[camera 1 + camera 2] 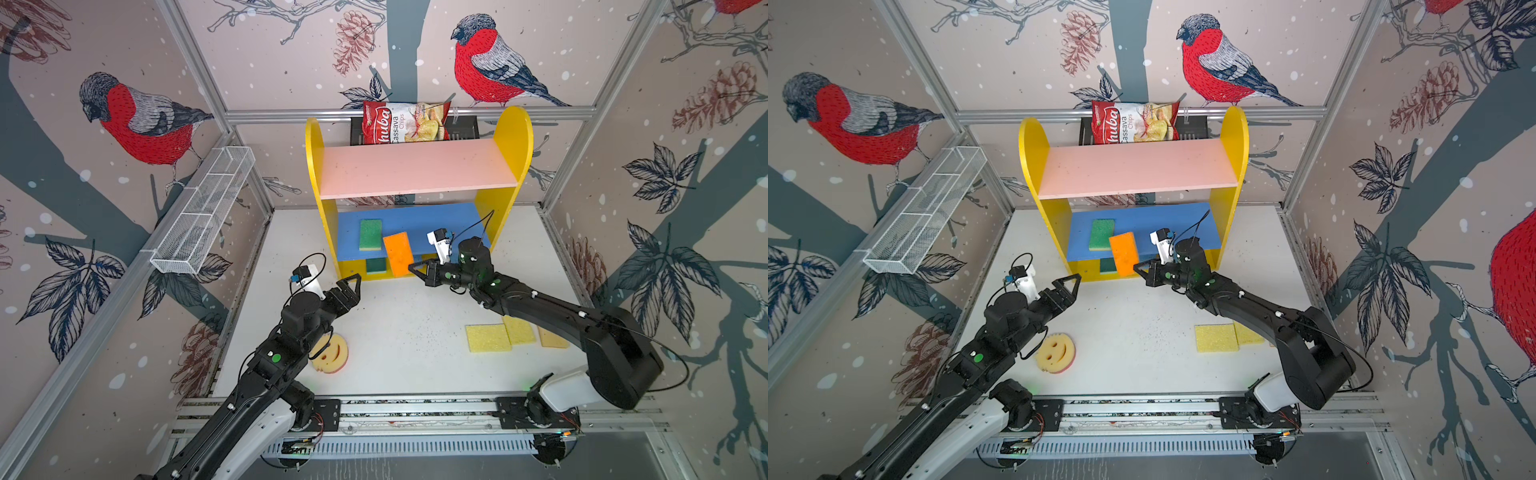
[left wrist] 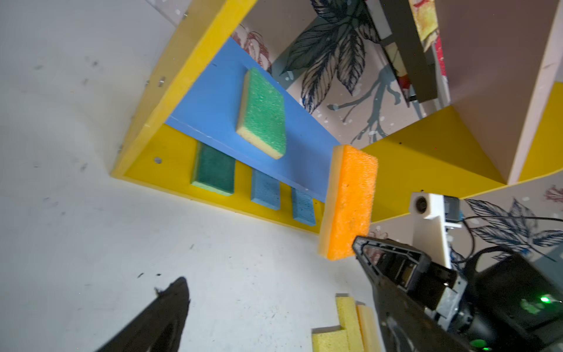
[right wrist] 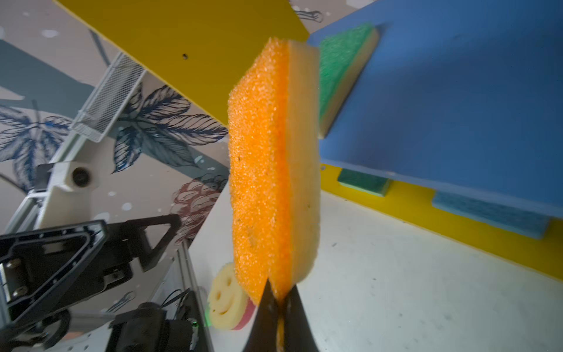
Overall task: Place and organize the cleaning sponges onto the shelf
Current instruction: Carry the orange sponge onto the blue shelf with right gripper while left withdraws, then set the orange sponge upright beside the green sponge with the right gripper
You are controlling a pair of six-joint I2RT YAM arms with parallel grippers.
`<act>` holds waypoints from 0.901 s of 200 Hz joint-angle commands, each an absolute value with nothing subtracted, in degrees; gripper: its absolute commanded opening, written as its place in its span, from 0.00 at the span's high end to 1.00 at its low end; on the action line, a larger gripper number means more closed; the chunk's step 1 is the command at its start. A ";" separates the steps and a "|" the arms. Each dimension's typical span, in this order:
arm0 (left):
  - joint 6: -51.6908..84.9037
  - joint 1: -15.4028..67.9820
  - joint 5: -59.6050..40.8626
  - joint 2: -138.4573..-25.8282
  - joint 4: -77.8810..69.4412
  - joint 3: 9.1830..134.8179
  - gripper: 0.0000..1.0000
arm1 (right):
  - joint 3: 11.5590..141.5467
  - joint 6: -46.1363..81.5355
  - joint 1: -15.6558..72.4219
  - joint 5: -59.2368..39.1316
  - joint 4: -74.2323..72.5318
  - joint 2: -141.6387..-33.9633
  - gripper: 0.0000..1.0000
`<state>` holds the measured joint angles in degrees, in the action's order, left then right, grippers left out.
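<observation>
currently, the orange sponge (image 1: 398, 254) is pinched by one end in the closed right fingers (image 1: 415, 270) and held tilted before the blue board (image 1: 436, 220) of the shelf (image 1: 513, 137) (a green sponge (image 1: 370, 234) lies there); the left fingers (image 1: 353, 279) are spread, empty, nearby.

On the shelf (image 1: 314, 166), the pink top board (image 1: 415, 166) lies bare, and the blue middle board (image 1: 415, 220) is free from its centre toward 3 o'clock; a green sponge (image 1: 370, 234) takes its 9 o'clock end. The orange sponge (image 1: 398, 254) in the right tool (image 1: 415, 268) hangs across the front opening. The left tool (image 1: 351, 284), jaws spread, stands at 7 o'clock of the shelf; the table (image 1: 407, 328) between both arms is open.
</observation>
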<state>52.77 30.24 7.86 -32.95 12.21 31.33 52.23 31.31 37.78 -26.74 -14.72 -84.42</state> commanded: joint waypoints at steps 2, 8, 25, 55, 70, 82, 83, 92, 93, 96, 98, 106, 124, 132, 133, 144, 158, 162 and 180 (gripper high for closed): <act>50.98 30.23 14.30 -31.67 20.34 32.29 0.06 | 54.74 28.67 36.51 -20.78 -9.08 -85.06 1.00; 50.98 30.23 14.51 -31.33 20.55 32.25 0.06 | 55.41 29.05 36.20 -20.05 -8.85 -85.52 1.00; 51.09 30.23 14.59 -30.60 20.68 31.85 0.06 | 57.52 30.05 35.47 -18.87 -8.40 -87.09 1.00; 51.05 30.23 14.94 -30.72 21.34 32.05 0.05 | 61.93 31.09 35.06 -17.42 -7.75 -90.85 1.00; 51.08 30.19 14.94 -30.93 21.78 32.21 0.05 | 64.27 31.10 35.07 -17.44 -7.22 -92.77 1.00; 51.06 30.23 15.03 -31.11 22.23 32.43 0.05 | 65.97 31.14 35.00 -17.49 -6.74 -94.13 1.00; 51.06 30.23 15.03 -31.16 22.23 32.47 0.05 | 66.08 31.13 35.04 -17.49 -6.71 -94.26 1.00; 51.09 30.23 14.99 -31.20 22.38 32.37 0.05 | 67.12 31.11 35.09 -17.43 -6.27 -95.19 1.00; 51.08 30.23 14.96 -31.20 22.35 32.31 0.05 | 67.27 31.11 35.08 -17.37 -6.21 -95.32 1.00; 51.13 30.23 14.94 -31.20 22.34 32.31 0.05 | 67.49 31.11 35.00 -17.27 -6.02 -95.61 1.00; 51.15 30.23 14.94 -31.31 22.35 32.27 0.05 | 67.67 31.22 34.99 -17.19 -5.90 -95.73 1.00; 51.23 30.20 14.94 -31.21 22.32 32.17 0.05 | 68.43 31.38 34.98 -16.90 -5.41 -96.49 1.00; 51.44 30.23 14.93 -31.25 22.20 31.96 0.05 | 69.89 32.51 34.64 -16.88 -4.34 -98.00 0.99; 51.50 30.22 14.93 -31.29 22.12 31.90 0.05 | 70.29 33.05 34.46 -17.12 -4.06 -98.57 0.99; 51.50 30.18 14.89 -31.29 22.09 31.86 0.05 | 70.30 33.14 34.46 -17.17 -4.05 -98.64 0.99; 51.50 30.23 14.90 -31.38 22.06 31.86 0.05 | 70.73 33.70 34.32 -17.38 -3.91 -99.36 0.98; 51.50 30.23 14.83 -31.46 22.11 31.88 0.05 | 71.49 34.09 34.28 -17.48 -3.43 -100.19 0.97; 51.50 30.17 14.76 -31.46 22.07 31.94 0.05 | 71.65 34.11 34.28 -17.57 -3.19 -100.45 0.97; 51.59 30.19 14.68 -31.64 22.12 31.91 0.05 | 72.16 34.41 34.28 -17.60 -2.49 -101.24 0.96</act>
<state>52.10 30.24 14.20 -31.48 22.13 31.86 71.24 33.21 34.22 -17.45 -3.73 -100.44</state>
